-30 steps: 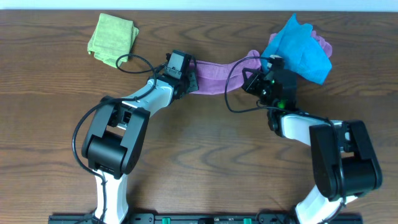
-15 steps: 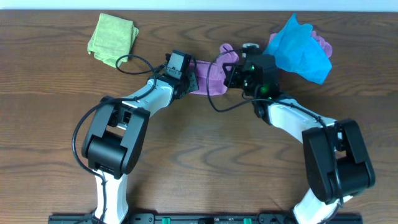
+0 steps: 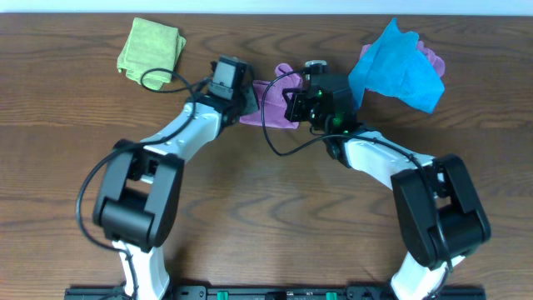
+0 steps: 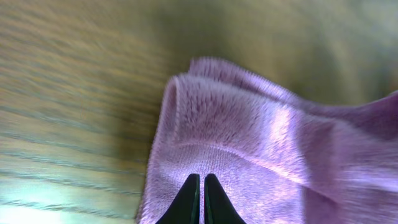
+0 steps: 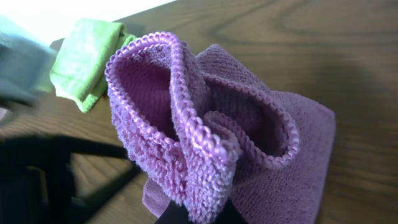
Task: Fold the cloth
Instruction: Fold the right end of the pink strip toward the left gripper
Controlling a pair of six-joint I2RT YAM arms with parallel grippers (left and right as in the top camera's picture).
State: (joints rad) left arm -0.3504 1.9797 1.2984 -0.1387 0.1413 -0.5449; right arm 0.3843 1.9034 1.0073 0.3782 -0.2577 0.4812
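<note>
Bunched lilac cloth [image 3: 268, 102] sits at the far middle of the wooden table [image 3: 266, 208], its long axis running left to right between two arms angled inward toward each other. The left pincer [image 4: 200, 190], tips pressed together, is empty above the cloth's left part. The right pincer [image 5: 199, 215] pinches an upright looped fold. A green cloth [image 3: 151, 46] lies far left and a blue cloth [image 3: 398, 67] far right.

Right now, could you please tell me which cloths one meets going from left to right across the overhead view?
Light green folded cloth → lilac-purple cloth, bunched between the two arms → bright blue cloth.
</note>
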